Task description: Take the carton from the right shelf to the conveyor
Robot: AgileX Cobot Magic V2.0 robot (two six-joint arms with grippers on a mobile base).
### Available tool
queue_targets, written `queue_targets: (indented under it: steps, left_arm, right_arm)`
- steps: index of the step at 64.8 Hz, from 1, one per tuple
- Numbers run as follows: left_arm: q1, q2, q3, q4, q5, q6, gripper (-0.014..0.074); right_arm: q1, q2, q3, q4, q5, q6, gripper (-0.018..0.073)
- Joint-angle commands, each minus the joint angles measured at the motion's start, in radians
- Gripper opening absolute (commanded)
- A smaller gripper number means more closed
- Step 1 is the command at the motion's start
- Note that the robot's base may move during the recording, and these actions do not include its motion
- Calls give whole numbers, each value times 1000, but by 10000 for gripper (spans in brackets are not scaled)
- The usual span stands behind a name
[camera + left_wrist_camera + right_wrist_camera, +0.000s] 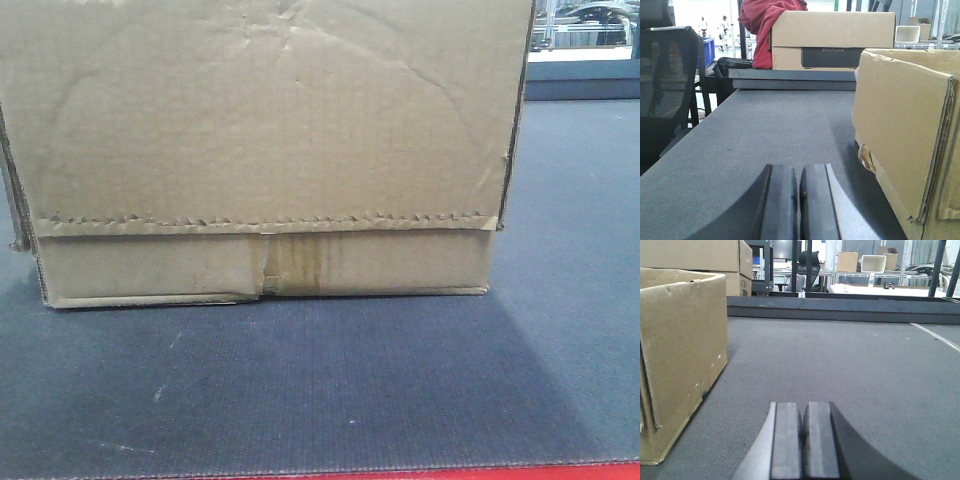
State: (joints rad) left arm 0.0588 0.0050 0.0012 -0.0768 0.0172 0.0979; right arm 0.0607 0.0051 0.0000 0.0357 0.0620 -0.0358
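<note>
Sitting spot: carton (265,150) was flat on the conveyor (320,390), creased face and serrated flap toward the front camera, tape strip low on the seam. Red edge strip (420,472) ran just below it.
Why there: looked to me like the drop-off was basically done, since the box rested on the belt on its own with nothing gripping it.
Left claw: left claw (798,205) had its pads pressed together on nothing, low over the belt. Carton (905,135) sat just beside it on its right, apart from it, not touching.
Right claw: right claw (802,442) was also squeezed together and empty. Carton (682,355) was off to its left, near but clear of it.
Why claws like that: my guess is both arms flanked the box and had let it go, one per side.
Right shelf: couldn't see it in any view.
Background: another cardboard box (832,40) with red cloth (765,25) past the belt's far end.
</note>
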Motion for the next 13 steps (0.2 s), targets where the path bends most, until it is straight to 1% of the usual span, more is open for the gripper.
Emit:
queue_targets:
  steps: [1,13]
  left_arm:
    - [-1,-5,-1,-7,-17,1,20]
    - [-1,-5,-1,-7,-17,1,20]
  right_arm:
    - [-7,-5,0,3,-16,-7,-78]
    - [-7,-5,0,3,-16,-7,-78]
